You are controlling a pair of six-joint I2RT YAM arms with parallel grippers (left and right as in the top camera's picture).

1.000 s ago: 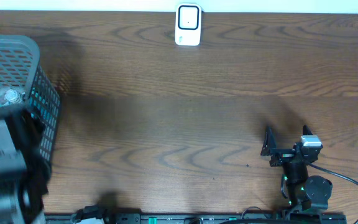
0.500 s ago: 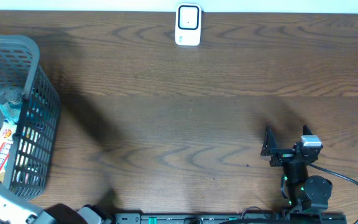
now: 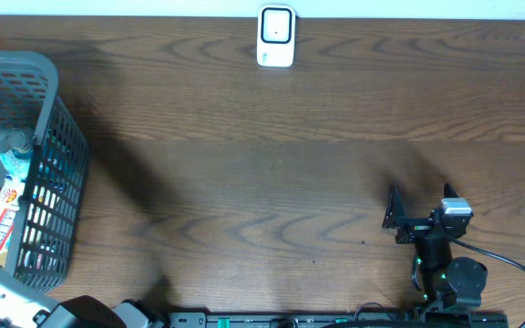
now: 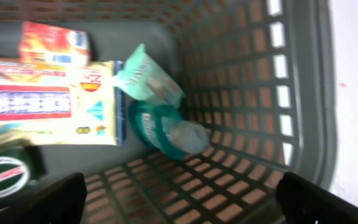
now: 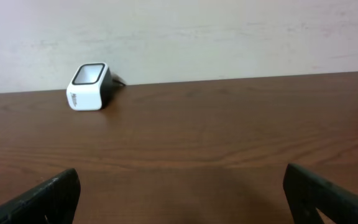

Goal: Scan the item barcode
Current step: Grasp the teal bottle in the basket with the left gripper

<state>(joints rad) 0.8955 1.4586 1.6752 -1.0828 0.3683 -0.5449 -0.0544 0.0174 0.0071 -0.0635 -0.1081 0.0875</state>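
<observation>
Both grippers gaped empty; the left gripper (image 4: 179,202) hovered over the basket (image 4: 303,93), a teal bottle (image 4: 166,130) standing upright directly below, the right gripper (image 3: 421,199) well apart.

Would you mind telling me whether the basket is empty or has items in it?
Not empty. The basket holds a teal bottle, a yellow packet and other packages, seen in the left wrist view.

Overhead top-down; left wrist over basket (image 4: 303,93); right wrist faces scanner (image 5: 89,86).
</observation>
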